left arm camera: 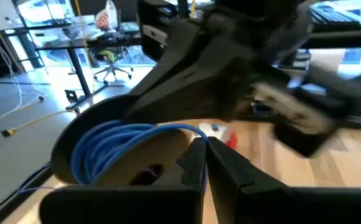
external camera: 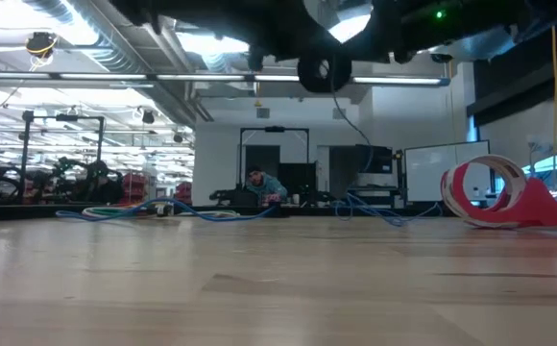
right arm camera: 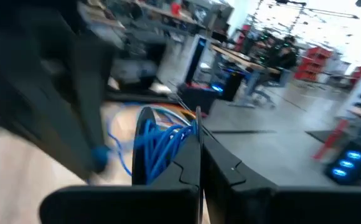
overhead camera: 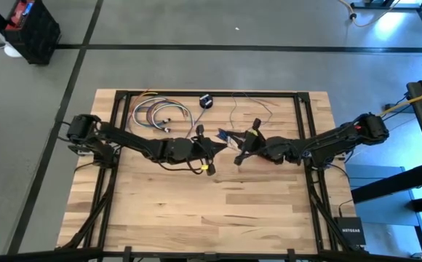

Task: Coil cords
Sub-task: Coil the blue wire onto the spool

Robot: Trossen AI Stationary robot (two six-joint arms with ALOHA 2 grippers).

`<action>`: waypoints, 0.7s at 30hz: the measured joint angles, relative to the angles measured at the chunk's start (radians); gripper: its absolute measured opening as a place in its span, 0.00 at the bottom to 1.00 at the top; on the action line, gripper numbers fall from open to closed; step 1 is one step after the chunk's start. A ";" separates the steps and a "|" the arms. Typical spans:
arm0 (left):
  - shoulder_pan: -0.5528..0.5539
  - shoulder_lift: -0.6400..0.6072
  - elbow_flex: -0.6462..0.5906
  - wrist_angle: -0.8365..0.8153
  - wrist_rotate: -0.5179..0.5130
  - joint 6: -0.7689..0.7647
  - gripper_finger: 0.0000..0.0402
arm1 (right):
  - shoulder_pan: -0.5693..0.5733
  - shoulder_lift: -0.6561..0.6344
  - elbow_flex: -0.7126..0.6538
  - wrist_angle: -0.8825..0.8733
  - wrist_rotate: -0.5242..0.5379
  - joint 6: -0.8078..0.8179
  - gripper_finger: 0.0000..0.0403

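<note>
From above, the black puck [overhead camera: 206, 101] lies near the far edge of the tabletop [overhead camera: 218, 211]. Its thin bluish-purple cord [overhead camera: 251, 109] trails loosely away from it toward the left gripper, so its long axis runs slantwise to that edge. A set of loose loops [overhead camera: 156, 113] lies on the puck's left side. Just nearer than the puck, the left gripper [overhead camera: 209, 154] and right gripper [overhead camera: 239, 154] meet almost tip to tip with a small blue coil [overhead camera: 225, 135] between them, its length lying across from one gripper to the other. In the low view both grippers are at the top of the frame, and only blue cord [external camera: 163, 210] is seen lying flat along the tabletop's far side. In the left wrist view the left gripper [left arm camera: 205, 163] is closed. The blue coil [left arm camera: 106, 149] bulges beside it and its strands run up to the fingertips, though whether they are pinched cannot be told. A red-and-white bit [left arm camera: 223, 133] lies just beyond. In the right wrist view the right gripper [right arm camera: 199, 158] is also closed, with the coil [right arm camera: 159, 144] standing on edge against its tip. The likely risks are that the springy turns fan open if either gripper eases off, that the close-set arms collide, or that a tug drags the puck and tangles its thin cord.
</note>
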 joint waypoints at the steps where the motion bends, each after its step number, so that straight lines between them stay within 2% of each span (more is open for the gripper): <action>1: 0.003 0.010 0.000 0.018 0.000 -0.001 0.02 | 0.000 0.000 0.000 0.011 -0.017 0.015 0.01; 11: 0.009 0.082 0.000 0.096 -0.004 0.005 0.02 | 0.001 0.000 0.000 0.117 -0.070 0.046 0.01; 17: 0.020 0.083 0.001 0.057 -0.004 0.038 0.03 | 0.001 -0.004 0.000 0.141 -0.104 0.049 0.01; 21: 0.027 0.087 0.000 -0.013 -0.004 0.051 0.09 | 0.002 -0.026 0.001 0.150 -0.107 0.046 0.01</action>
